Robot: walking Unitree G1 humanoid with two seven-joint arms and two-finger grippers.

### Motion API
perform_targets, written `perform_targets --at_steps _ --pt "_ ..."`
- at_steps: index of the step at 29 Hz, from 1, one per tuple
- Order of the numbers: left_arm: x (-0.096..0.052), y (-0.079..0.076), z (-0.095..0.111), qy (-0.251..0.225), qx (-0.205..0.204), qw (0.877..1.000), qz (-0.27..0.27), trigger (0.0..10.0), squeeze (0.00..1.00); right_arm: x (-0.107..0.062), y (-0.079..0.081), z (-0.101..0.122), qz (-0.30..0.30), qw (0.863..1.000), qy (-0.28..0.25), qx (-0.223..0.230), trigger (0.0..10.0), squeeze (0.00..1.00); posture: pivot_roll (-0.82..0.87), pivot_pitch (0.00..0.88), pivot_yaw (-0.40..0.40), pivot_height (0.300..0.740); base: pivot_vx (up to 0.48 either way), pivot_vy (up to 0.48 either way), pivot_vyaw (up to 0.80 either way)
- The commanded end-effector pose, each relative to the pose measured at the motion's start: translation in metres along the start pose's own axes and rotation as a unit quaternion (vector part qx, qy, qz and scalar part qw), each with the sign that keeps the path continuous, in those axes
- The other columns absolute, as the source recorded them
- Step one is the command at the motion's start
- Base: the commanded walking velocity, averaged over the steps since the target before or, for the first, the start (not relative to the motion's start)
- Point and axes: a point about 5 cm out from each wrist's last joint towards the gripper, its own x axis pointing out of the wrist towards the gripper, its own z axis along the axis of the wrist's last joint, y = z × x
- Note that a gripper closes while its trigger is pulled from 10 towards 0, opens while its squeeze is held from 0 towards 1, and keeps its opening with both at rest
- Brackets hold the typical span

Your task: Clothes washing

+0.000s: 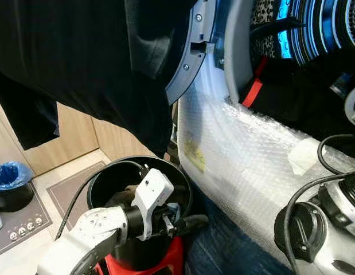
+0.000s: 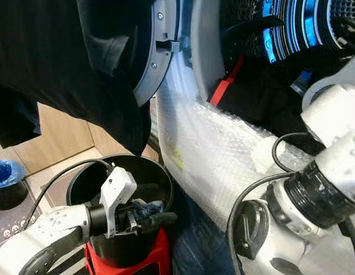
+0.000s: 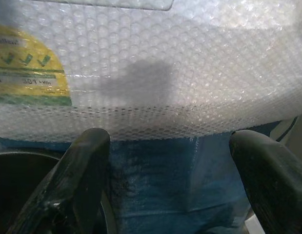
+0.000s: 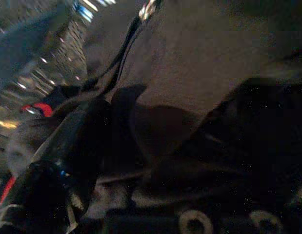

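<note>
Black bucket (image 1: 108, 183) on a red base (image 1: 166, 258) beside the bubble-wrapped washer front (image 1: 246, 154), dark blue cloth (image 2: 147, 209) in its bottom. Left gripper (image 3: 175, 180) over the bucket's rim, fingers (image 3: 87, 170) spread wide, nothing between them. Black garment (image 1: 91, 57) draped over the open washer door (image 1: 191, 63). Inside the lit drum (image 1: 315, 28), dark clothes with a red strap (image 1: 253, 91). Right gripper (image 4: 116, 141) deep in that laundry; open or closed, impossible to tell. Blue-lined bin (image 1: 11, 186) on the floor, well apart.

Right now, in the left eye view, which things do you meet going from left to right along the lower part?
Blue bin bag → black bucket → left gripper → bubble wrap → right arm.
</note>
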Motion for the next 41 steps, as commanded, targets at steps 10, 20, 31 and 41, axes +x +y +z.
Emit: perform_targets --at_steps 10,20,31,41 --pt "-0.005 0.004 0.004 0.005 0.010 1.000 -0.008 10.0 0.00 -0.015 -0.018 -0.003 0.124 0.991 -0.048 -0.028 10.0 0.00 -0.29 0.052 -0.025 0.740 0.000 0.000 0.00" --pt "-0.007 0.003 0.005 0.007 0.012 1.000 -0.008 10.0 0.00 -0.026 -0.018 -0.005 0.349 0.930 -0.029 -0.116 10.0 0.00 -0.26 0.050 -0.024 0.740 0.000 0.000 0.00" --pt "-0.008 0.001 0.005 0.005 0.012 1.000 0.002 10.0 0.00 -0.030 -0.015 -0.017 0.414 0.869 -0.019 -0.270 10.0 0.00 -0.23 0.034 -0.044 0.740 0.000 0.000 0.00" --pt "-0.010 -0.003 0.006 0.003 0.011 1.000 0.008 10.0 0.00 -0.012 -0.003 -0.024 0.375 0.854 -0.015 -0.360 10.0 0.00 -0.20 0.027 -0.065 0.740 0.000 0.000 0.00"
